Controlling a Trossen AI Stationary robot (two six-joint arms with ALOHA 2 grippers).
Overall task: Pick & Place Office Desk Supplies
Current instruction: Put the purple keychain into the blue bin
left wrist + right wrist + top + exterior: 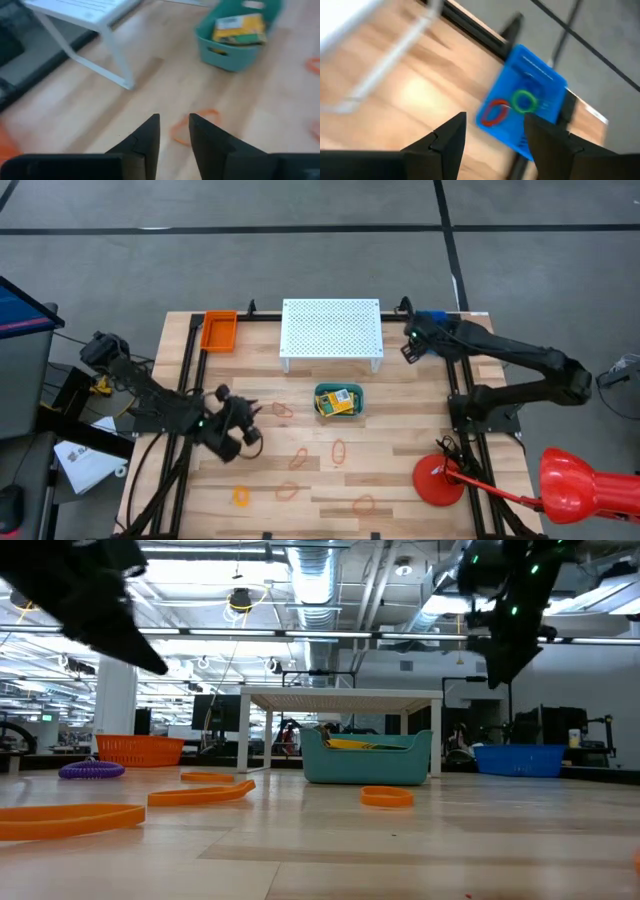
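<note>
Wooden table (pixel 400 480) with bins, stand and bands
Orange rubber bands (pixel 338 450) lie scattered just ahead of the left gripper (pixel 250 425); white stand (pixel 331 330), teal bin (pixel 322 412) beyond

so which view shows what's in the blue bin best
The right wrist view: the blue plastic bin faces it, holding a red band loop and a green one. The high view hides it under the arm; the low view shows only its side.

Bright overhead lighting, wrist views motion-blurred

the blue bin (pixel 522 102) and its red and green bands are motion-blurred; the red lamp (pixel 575 480) is cut off at right.
</note>
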